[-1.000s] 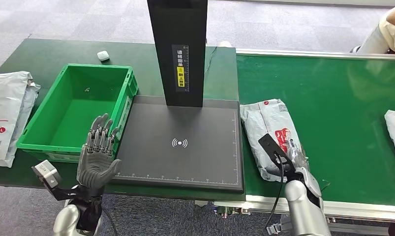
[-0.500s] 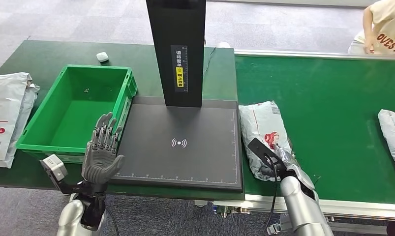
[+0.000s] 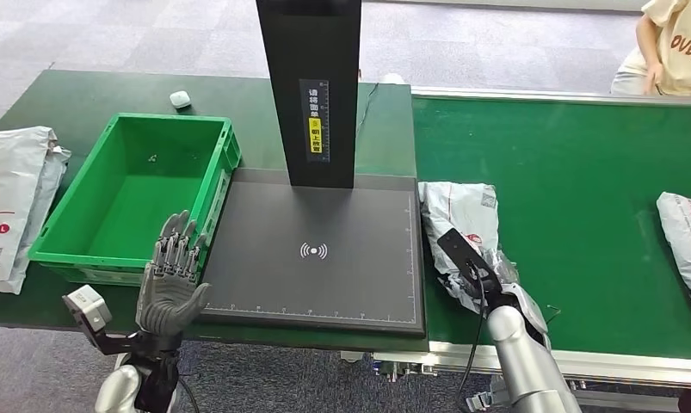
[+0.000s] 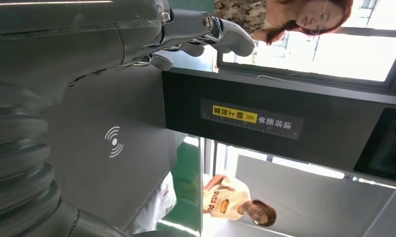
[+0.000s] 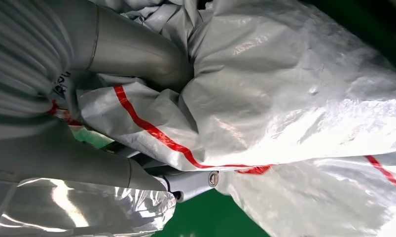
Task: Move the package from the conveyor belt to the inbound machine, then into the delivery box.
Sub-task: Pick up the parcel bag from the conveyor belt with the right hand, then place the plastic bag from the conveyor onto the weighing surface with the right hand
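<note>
A grey plastic package [image 3: 460, 215] with red print lies on the green conveyor belt [image 3: 583, 172], right beside the black inbound machine's platform [image 3: 264, 267]. My right hand [image 3: 490, 291] grips its near end, and the plastic is crumpled there. In the right wrist view the thumb [image 5: 131, 49] and a finger [image 5: 186, 180] clamp a fold of the package [image 5: 294, 84]. My left hand [image 3: 174, 280] is raised with its fingers spread and nothing in it, at the platform's front left corner, beside the green delivery box [image 3: 126, 198]. The left hand [image 4: 62, 44] faces the platform.
The machine's black tower [image 3: 311, 86] stands at the back of the platform. A second package [image 3: 686, 232] lies at the belt's right edge. More packages [image 3: 15, 198] sit left of the box. A small white object [image 3: 180, 98] lies behind the box. A person [image 3: 673, 47] is at the far right.
My right hand has closed on the package's near end, bunching it and drawing it slightly toward the platform. The second package has ridden left along the belt. The left hand has barely moved.
</note>
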